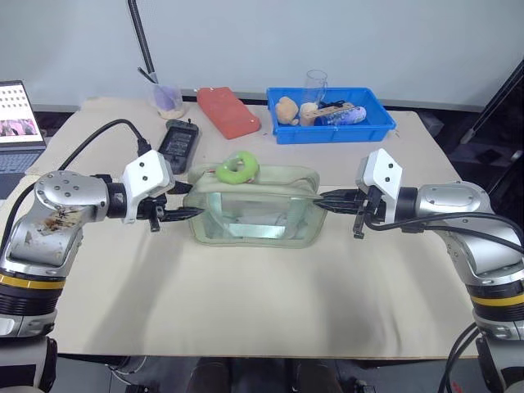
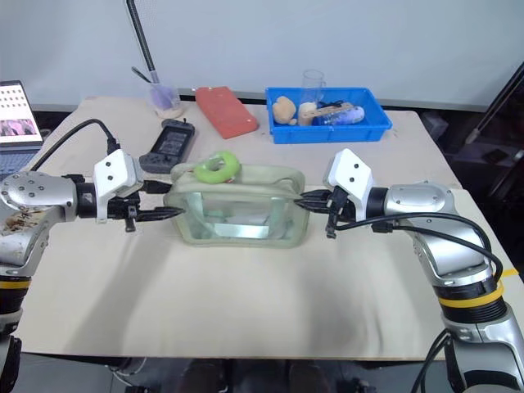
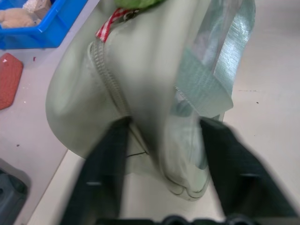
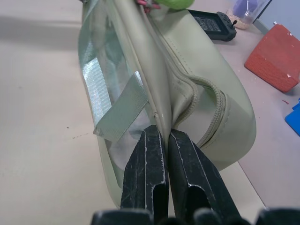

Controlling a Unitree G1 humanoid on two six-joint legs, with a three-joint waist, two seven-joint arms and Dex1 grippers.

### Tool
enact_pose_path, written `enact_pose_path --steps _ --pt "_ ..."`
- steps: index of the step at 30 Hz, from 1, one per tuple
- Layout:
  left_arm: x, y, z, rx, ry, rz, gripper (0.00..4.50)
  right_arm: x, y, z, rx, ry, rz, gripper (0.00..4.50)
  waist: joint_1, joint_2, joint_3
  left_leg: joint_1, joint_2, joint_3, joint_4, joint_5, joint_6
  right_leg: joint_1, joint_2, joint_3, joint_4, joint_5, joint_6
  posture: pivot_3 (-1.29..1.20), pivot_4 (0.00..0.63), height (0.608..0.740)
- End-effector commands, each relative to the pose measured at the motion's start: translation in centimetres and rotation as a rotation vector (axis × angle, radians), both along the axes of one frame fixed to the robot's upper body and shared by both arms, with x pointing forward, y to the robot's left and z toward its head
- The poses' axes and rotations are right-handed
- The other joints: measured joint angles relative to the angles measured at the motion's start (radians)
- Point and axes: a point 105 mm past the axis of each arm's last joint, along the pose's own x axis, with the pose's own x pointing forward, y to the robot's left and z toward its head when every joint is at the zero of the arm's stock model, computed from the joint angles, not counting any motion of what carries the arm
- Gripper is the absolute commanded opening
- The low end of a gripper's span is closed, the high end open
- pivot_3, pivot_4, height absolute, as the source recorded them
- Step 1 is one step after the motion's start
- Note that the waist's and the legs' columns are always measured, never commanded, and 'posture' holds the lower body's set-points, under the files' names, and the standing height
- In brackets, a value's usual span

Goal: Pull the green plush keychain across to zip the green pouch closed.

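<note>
Now my right claw [image 4: 161, 140] is squeezed shut on one end of the green pouch [image 1: 254, 209]. My left claw [image 3: 164, 154] sits open around the other end. The green plush keychain [image 1: 237, 167] lies on top of the pouch.

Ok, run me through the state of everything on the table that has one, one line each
green pouch: upright, pinched at its right end by the right claw.
green plush keychain: curled on the pouch top, near the left end.
right claw: shut on the pouch fabric.
left claw: fingers apart, straddling the pouch's left end.
blue tray: holding several small items.
</note>
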Motion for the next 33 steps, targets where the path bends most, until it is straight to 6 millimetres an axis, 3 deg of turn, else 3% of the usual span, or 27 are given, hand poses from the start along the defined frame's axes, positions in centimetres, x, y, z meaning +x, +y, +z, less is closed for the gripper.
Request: enact_pose_path --steps 1,2,4,10,15,18,21,26,33 --pt "-0.3 -0.4 1.6 -0.012 -0.069 -0.017 0.18 -0.1 0.0 1.7 -0.001 -0.061 0.007 0.0 0.0 0.0 0.0 0.0 0.0 0.0 0.0 0.0 0.0 0.0 0.0 0.0 0.0 0.0 0.0 0.0 0.15 0.74" --pt "-0.2 -0.4 1.6 -0.011 -0.066 -0.014 0.05 -0.1 0.0 1.7 0.001 -0.058 0.007 0.0 0.0 0.0 0.0 0.0 0.0 0.0 0.0 0.0 0.0 0.0 0.0 0.0 0.0 0.0 0.0 0.0 0.15 0.74" --pt "-0.2 -0.4 1.4 -0.007 -0.056 -0.011 0.0 -0.2 0.0 1.9 0.014 -0.04 0.011 0.83 0.0 0.0 0.0 0.0 0.0 0.0 0.0 0.0 0.0 0.0 0.0 0.0 0.0 0.0 0.0 0.0 0.15 0.74" --pt "-0.2 -0.4 1.4 -0.001 -0.049 -0.013 0.0 0.1 -1.6 4.3 -0.009 -0.061 -0.014 2.77 0.002 0.0 0.0 0.0 0.0 0.0 0.0 0.0 0.0 0.0 0.0 0.0 0.0 0.0 0.0 0.0 0.15 0.74" --pt "-0.1 -0.2 1.4 0.01 -0.05 -0.007 0.0 0.2 1.8 7.9 0.122 -0.143 0.063 4.47 -0.011 0.0 0.0 0.0 0.001 0.0 0.0 0.0 0.0 -0.001 0.001 0.0 0.0 0.0 0.0 0.0 0.15 0.74" --pt "-0.1 -0.2 1.3 0.016 -0.049 -0.007 0.0 1.3 5.2 9.3 0.225 -0.169 0.072 4.47 -0.012 0.0 0.0 0.001 0.001 0.0 -0.001 0.0 0.0 -0.002 0.002 0.0 0.003 0.0 -0.001 0.0 0.15 0.74" --pt "-0.1 -0.3 1.2 0.029 -0.053 -0.015 0.0 2.7 7.8 8.8 0.238 -0.159 0.063 4.47 -0.009 0.0 0.0 0.001 0.001 0.0 0.0 0.0 0.0 -0.003 0.001 0.0 0.008 -0.002 -0.002 0.0 0.15 0.74" --pt "0.0 -0.2 1.3 0.036 -0.052 -0.021 0.0 4.4 10.1 6.9 0.196 -0.128 0.061 4.47 0.0 0.0 0.0 0.0 0.0 0.0 0.0 0.0 0.0 -0.003 0.0 0.0 0.009 -0.002 -0.002 0.0 0.15 0.74" --pt "-0.2 -0.2 1.1 0.038 -0.047 -0.016 0.0 4.6 11.7 5.5 0.189 -0.085 0.071 4.47 -0.003 0.0 0.0 0.0 0.001 0.0 0.0 0.0 0.0 -0.003 0.001 0.0 0.01 -0.002 -0.002 0.0 0.15 0.74"
